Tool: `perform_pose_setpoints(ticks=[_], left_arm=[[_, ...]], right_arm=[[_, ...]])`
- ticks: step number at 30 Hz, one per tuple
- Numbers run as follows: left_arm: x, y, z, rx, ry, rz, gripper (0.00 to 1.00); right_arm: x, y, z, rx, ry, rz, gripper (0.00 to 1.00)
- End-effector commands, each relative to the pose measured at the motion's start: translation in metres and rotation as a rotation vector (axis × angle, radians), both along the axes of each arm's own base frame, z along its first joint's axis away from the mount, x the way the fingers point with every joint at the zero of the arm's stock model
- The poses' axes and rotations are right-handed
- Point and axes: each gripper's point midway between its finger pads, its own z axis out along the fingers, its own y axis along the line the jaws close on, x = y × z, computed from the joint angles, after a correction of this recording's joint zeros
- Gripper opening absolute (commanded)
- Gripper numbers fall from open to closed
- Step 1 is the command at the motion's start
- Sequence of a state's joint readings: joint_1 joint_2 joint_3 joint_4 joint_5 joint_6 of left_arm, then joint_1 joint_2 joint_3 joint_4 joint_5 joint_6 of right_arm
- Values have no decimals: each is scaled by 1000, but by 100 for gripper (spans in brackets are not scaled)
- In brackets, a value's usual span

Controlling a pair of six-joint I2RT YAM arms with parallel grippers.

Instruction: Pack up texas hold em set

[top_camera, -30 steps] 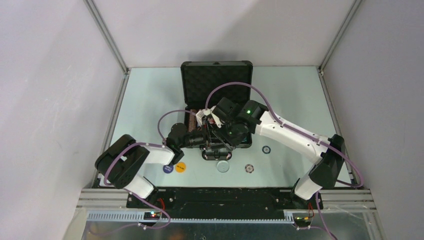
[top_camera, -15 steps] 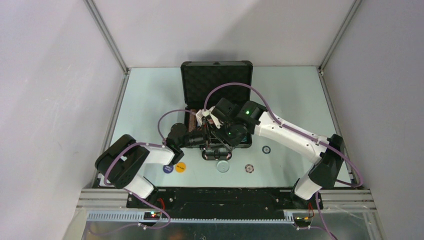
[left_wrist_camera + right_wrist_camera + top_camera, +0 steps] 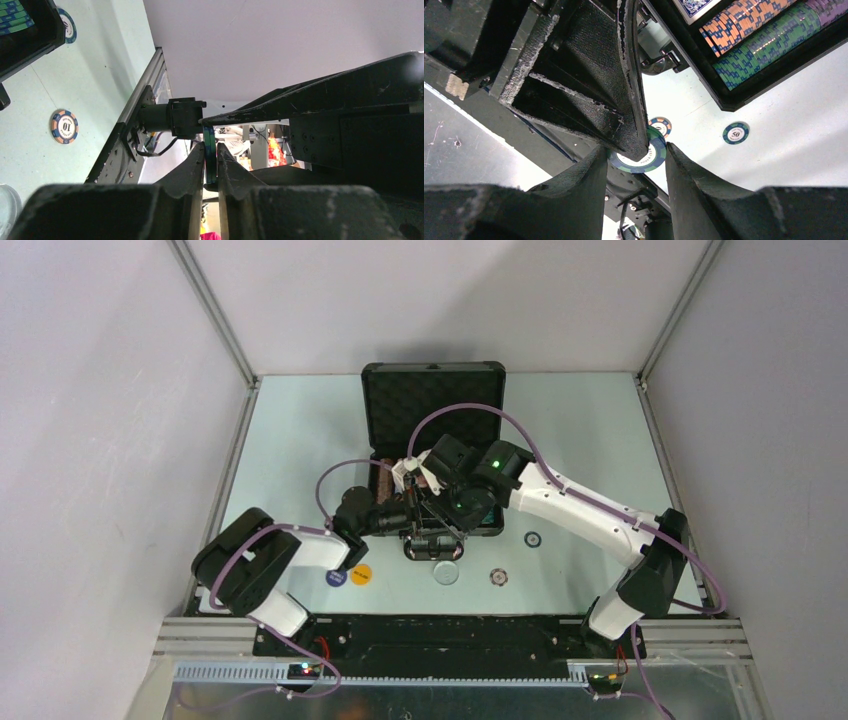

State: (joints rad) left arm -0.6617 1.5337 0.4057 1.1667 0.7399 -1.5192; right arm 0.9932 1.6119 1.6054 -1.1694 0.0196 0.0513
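Blue chip [image 3: 336, 577], yellow button [image 3: 360, 574], pale disc [image 3: 446, 573] and two striped chips [image 3: 498, 577] lie loose on the table [image 3: 300, 440] by the bases. Over the case [image 3: 432, 400] front, left gripper [image 3: 210, 150] pinches two stacked green chips [image 3: 639, 156] by their faces; right gripper [image 3: 636, 150] clamps their rims (a handover, apparently). Beyond: chip rows [image 3: 769, 45] seated inside, lid open. Mostly packed, I judge; strays and closing remain.

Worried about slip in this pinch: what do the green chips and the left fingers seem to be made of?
Green chips: apparently hard moulded plastic or composite, going by their crisp striped rims and printed white centre; the exact material is unclear.
Left fingers: black, probably rigid plastic with a matte, grainy surface and edges scuffed whitish. No rubber pad is visible.
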Motion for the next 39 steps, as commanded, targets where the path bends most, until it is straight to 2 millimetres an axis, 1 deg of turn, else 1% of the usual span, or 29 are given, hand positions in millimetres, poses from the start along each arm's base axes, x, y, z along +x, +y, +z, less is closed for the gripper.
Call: perform_pose_setpoints(ticks=[1, 4, 7, 9, 16, 25, 28, 32, 35, 36, 39], left_arm=[[-16, -1, 13, -52, -61, -69, 16], [-18, -1, 13, -55, -61, -70, 11], [-17, 0, 14, -57, -59, -68, 2], [-17, -1, 14, -60, -60, -68, 0], [-16, 0, 15, -63, -63, -61, 0], [-15, 0, 17, -68, -69, -54, 0], [-15, 0, 17, -68, -69, -55, 0], [-16, 0, 18, -69, -70, -55, 0], [-15, 0, 17, -67, -69, -55, 0], [-15, 0, 17, -67, -68, -55, 0], [-15, 0, 15, -64, -66, -55, 0]], right_arm=[[17, 16, 17, 64, -83, 2, 34], [17, 16, 16, 62, -81, 5, 34], [17, 16, 17, 64, -83, 3, 34], [17, 16, 17, 64, -83, 3, 34], [15, 16, 17, 68, -81, 4, 35], [16, 16, 20, 79, -88, -2, 47], [16, 16, 20, 80, -89, -3, 54], [16, 16, 23, 95, -98, 1, 59], [16, 15, 26, 103, -107, -3, 64], [17, 15, 27, 106, -112, -7, 67], [17, 15, 32, 123, -122, -13, 72]])
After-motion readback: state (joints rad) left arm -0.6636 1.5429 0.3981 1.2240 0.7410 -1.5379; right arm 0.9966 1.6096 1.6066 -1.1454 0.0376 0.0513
